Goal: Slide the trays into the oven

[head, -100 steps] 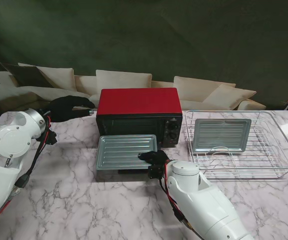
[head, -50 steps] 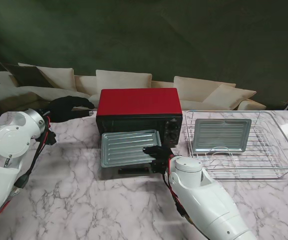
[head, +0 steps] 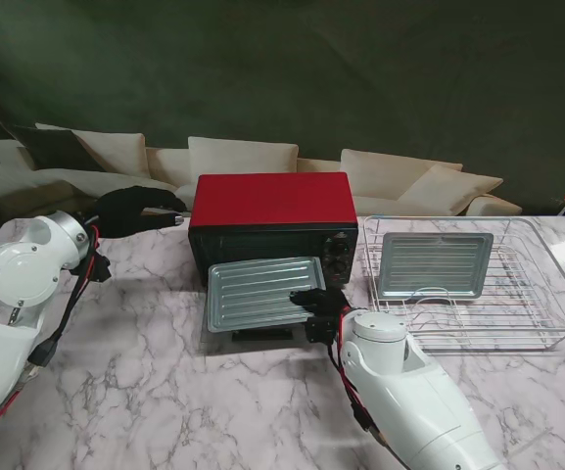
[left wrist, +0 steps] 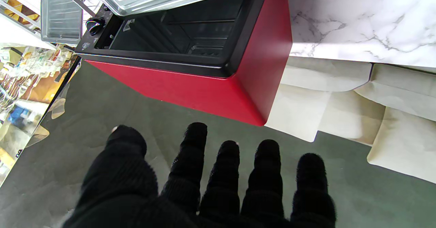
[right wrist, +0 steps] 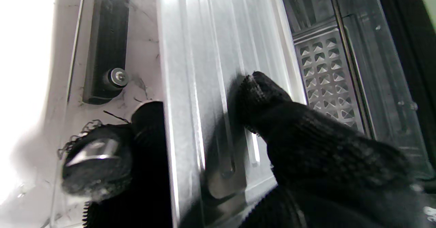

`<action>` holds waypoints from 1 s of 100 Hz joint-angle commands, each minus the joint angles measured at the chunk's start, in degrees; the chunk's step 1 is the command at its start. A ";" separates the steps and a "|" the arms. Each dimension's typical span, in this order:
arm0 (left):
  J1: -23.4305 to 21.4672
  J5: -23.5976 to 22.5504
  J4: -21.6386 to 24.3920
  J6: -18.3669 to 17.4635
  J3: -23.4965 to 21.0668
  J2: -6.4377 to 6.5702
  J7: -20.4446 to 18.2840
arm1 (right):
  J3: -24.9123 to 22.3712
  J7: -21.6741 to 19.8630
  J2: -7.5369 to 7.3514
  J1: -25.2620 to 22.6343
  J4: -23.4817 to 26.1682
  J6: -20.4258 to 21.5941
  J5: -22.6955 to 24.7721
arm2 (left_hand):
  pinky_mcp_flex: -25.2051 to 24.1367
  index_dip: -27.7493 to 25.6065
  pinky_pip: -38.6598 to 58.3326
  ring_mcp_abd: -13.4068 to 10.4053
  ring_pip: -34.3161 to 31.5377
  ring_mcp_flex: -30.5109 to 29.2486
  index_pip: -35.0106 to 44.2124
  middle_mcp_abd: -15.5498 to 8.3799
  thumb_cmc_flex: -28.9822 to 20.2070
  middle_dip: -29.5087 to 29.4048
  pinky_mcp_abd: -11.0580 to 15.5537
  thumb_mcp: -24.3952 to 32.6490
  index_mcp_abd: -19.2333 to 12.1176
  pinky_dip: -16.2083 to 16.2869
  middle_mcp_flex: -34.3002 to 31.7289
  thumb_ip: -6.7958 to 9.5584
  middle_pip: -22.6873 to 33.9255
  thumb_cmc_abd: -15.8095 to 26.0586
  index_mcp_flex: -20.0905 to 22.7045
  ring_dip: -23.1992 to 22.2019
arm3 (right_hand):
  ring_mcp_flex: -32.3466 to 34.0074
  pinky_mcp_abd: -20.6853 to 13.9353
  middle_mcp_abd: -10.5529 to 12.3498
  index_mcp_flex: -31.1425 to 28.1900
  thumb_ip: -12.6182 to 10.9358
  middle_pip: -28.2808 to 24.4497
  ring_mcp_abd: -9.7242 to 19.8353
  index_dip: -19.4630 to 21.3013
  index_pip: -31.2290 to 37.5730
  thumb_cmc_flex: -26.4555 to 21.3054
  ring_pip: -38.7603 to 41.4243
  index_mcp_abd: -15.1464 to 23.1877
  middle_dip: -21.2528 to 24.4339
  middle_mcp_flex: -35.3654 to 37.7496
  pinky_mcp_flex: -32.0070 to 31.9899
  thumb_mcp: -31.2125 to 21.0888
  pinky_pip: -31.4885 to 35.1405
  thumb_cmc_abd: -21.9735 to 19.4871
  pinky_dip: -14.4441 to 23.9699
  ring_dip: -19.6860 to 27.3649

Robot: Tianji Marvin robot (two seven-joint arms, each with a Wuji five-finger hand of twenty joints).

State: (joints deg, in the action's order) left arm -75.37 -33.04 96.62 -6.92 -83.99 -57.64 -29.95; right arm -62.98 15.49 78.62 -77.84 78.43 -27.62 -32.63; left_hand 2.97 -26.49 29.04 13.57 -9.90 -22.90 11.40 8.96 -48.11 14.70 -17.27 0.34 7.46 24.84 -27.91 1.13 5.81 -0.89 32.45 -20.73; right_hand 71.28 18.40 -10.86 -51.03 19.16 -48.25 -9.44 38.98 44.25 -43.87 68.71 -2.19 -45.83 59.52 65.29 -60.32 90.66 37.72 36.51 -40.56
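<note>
Left hand [head: 133,208]: we see it raised beside the oven's left rear corner, fingers [left wrist: 190,160] spread and apart, holding nothing; open air separates the fingertips from the red side wall.
Oven [head: 272,201]: red case, black front, standing at the far middle of the marble table [head: 145,392]. The cavity [left wrist: 177,33] is open and dark, with side rails visible in the left wrist view.
Oven door [head: 262,336]: folded down flat toward us; its black handle bar [right wrist: 105,44] lies along the near edge, just above the marble.
Ribbed tray [head: 262,292]: held over the open door, its far edge at the cavity mouth, its near edge overhanging the door. How far the far edge has entered we cannot tell from the stand view.
Right hand [head: 319,305]: pinching the ribbed tray at its near right corner, thumb [right wrist: 269,98] on the ribbed upper face, other fingers [right wrist: 150,136] under the rim.
Control knobs [head: 339,257]: on the black panel right of the cavity, just beside the right hand.
Wire rack [head: 556,323]: right of the oven, close to its side.
Second tray [head: 434,262]: lying in the wire rack's far left part, apart from the oven.
Free table: bare marble lies nearer to us, in front of the door.
</note>
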 commanded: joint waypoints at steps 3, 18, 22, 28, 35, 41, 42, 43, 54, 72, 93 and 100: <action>0.33 0.09 -0.26 -0.21 0.21 0.09 -0.97 | -0.18 1.36 0.29 -0.89 -0.14 -1.30 -1.16 | -0.37 -0.58 -1.86 -0.11 0.58 0.60 -0.30 0.13 1.18 0.63 0.24 -1.78 0.40 1.27 -1.01 -1.03 -0.12 2.04 0.96 -0.45 | 4.13 1.25 -0.02 -7.08 -4.13 -1.87 8.31 4.36 10.30 -7.22 2.28 12.04 -0.47 0.07 -1.74 -7.42 1.43 -6.84 0.78 -0.65; 0.41 0.16 -0.27 -0.21 0.23 0.09 -0.99 | 0.08 3.90 0.85 -1.94 1.24 -1.73 -2.93 | -0.36 -0.58 -1.88 -0.07 0.58 0.59 -0.29 0.08 1.19 0.63 0.27 -1.79 0.44 1.28 -1.06 -1.04 -0.11 2.01 0.98 -0.45 | 4.10 1.25 -0.14 -6.99 -4.12 -1.85 8.20 4.25 10.24 -7.38 2.15 11.88 -0.36 0.09 -1.75 -7.35 1.36 -6.80 0.80 -0.60; 0.42 0.17 -0.27 -0.25 0.22 0.10 -0.99 | 0.18 4.31 0.87 -2.40 1.81 -1.72 -3.11 | -0.39 -0.57 -1.90 -0.11 0.58 0.59 -0.30 0.11 1.20 0.63 0.21 -1.78 0.42 1.27 -1.08 -1.04 -0.11 2.02 0.96 -0.45 | 4.11 1.25 -0.11 -7.02 -4.10 -1.87 8.18 4.24 10.25 -7.37 2.12 11.95 -0.35 0.08 -1.74 -7.31 1.36 -6.86 0.81 -0.58; 0.44 0.20 -0.28 -0.30 0.19 0.10 -1.01 | 0.31 4.74 0.86 -3.04 2.63 -1.51 -3.62 | -0.39 -0.57 -1.91 -0.08 0.57 0.55 -0.30 0.08 1.20 0.64 0.23 -1.78 0.41 1.27 -1.09 -1.04 -0.11 2.02 0.94 -0.45 | 4.12 1.32 -0.15 -7.08 -4.11 -1.90 8.17 4.22 10.29 -7.36 2.10 11.93 -0.31 0.15 -1.76 -7.31 1.34 -6.89 0.82 -0.57; 0.43 0.23 -0.24 -0.31 0.16 0.12 -1.07 | 0.49 5.44 0.93 -3.52 3.27 -1.42 -3.80 | -0.38 -0.57 -1.92 -0.15 0.59 0.61 -0.31 0.08 1.24 0.65 0.23 -1.81 0.40 1.28 -1.14 -1.05 -0.10 2.01 0.94 -0.45 | 4.11 1.38 -0.10 -7.08 -4.13 -1.92 8.12 4.19 10.29 -7.38 2.07 11.96 -0.28 0.18 -1.76 -7.33 1.32 -6.81 0.83 -0.56; 0.43 0.22 -0.22 -0.36 0.12 0.12 -1.10 | 0.65 5.66 1.00 -3.62 3.40 -1.48 -3.95 | -0.35 -0.57 -1.91 -0.13 0.58 0.57 -0.31 -0.03 1.24 0.64 0.26 -1.79 0.35 1.29 -1.15 -1.04 -0.11 2.02 0.94 -0.45 | 4.10 1.41 -0.03 -7.09 -4.13 -1.89 8.10 4.17 10.29 -7.30 2.01 11.99 -0.24 0.07 -1.76 -7.31 1.31 -6.89 0.85 -0.54; 0.43 0.22 -0.21 -0.36 0.11 0.13 -1.11 | 0.68 5.79 1.04 -3.61 3.40 -1.49 -3.97 | -0.35 -0.57 -1.91 -0.08 0.58 0.56 -0.31 0.04 1.23 0.65 0.26 -1.78 0.41 1.29 -1.19 -1.04 -0.09 2.01 0.93 -0.45 | 4.10 1.41 -0.05 -7.09 -4.14 -1.90 8.10 4.17 10.29 -7.32 2.00 11.99 -0.24 0.08 -1.76 -7.33 1.31 -6.87 0.85 -0.54; 0.43 0.23 -0.21 -0.37 0.11 0.13 -1.11 | 0.72 5.89 1.07 -3.60 3.38 -1.49 -4.00 | -0.36 -0.57 -1.91 -0.09 0.56 0.51 -0.31 0.08 1.21 0.65 0.25 -1.78 0.39 1.29 -1.20 -1.04 -0.08 2.00 0.95 -0.46 | 4.10 1.42 -0.06 -7.09 -4.14 -1.92 8.10 4.17 10.29 -7.33 1.99 11.99 -0.25 0.10 -1.76 -7.33 1.31 -6.84 0.85 -0.53; 0.41 0.22 -0.19 -0.43 0.07 0.12 -1.09 | 1.22 6.69 1.46 -3.14 2.69 -1.39 -4.21 | -0.35 -0.57 -1.92 -0.09 0.61 0.59 -0.31 0.07 1.27 0.65 0.20 -1.80 0.39 1.29 -1.20 -1.05 -0.10 2.05 0.93 -0.44 | 4.12 1.42 0.01 -7.02 -4.15 -1.93 8.11 4.13 10.28 -7.29 1.95 12.02 -0.19 0.05 -1.77 -7.34 1.27 -6.90 0.86 -0.51; 0.41 0.26 -0.21 -0.30 0.21 0.13 -1.16 | 2.27 7.88 2.26 -1.94 0.79 -1.06 -4.72 | -0.33 -0.57 -1.96 -0.05 0.60 0.52 -0.31 0.04 1.27 0.65 0.19 -1.81 0.41 1.30 -1.23 -1.06 -0.11 1.99 0.96 -0.44 | 4.11 1.40 0.03 -7.03 -4.18 -1.99 8.06 4.11 10.35 -7.23 1.86 12.05 -0.14 0.05 -1.78 -7.38 1.18 -6.95 0.86 -0.48; 0.51 0.39 -0.25 -0.26 0.32 0.14 -1.27 | 3.27 9.25 3.13 -0.18 -1.54 0.39 -5.71 | -0.37 -0.57 -1.99 -0.08 0.58 0.51 -0.31 0.11 1.24 0.67 0.22 -1.79 0.39 1.31 -1.30 -1.05 -0.08 2.03 0.97 -0.45 | 4.13 1.43 0.05 -7.04 -4.20 -2.09 8.03 4.18 10.54 -7.17 1.80 12.18 -0.10 0.04 -1.80 -7.44 1.13 -6.92 0.88 -0.46; 0.54 0.38 -0.29 -0.36 0.29 0.16 -1.32 | 3.43 9.64 3.41 0.54 -2.49 1.02 -5.95 | -0.34 -0.57 -1.99 -0.06 0.59 0.50 -0.30 0.05 1.27 0.66 0.23 -1.80 0.43 1.32 -1.27 -1.05 -0.10 2.03 1.00 -0.45 | 4.12 1.45 0.15 -6.98 -4.20 -2.14 8.10 4.18 10.57 -7.10 1.79 12.24 -0.07 0.07 -1.80 -7.43 1.11 -7.03 0.89 -0.46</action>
State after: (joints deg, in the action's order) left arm -75.07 -32.81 96.49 -7.17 -83.84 -57.59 -30.31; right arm -59.55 24.35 81.55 -77.92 78.55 -27.12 -38.63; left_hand 2.97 -26.49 29.02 13.57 -9.90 -22.90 11.41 8.96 -48.11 14.70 -17.27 0.34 7.46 24.87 -27.93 1.13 5.81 -0.89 32.45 -20.74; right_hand 71.29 23.70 -10.96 -51.08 19.19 -48.26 -9.06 39.61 44.25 -43.87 68.71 -2.25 -45.84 59.52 71.06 -59.78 90.48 37.20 36.54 -40.69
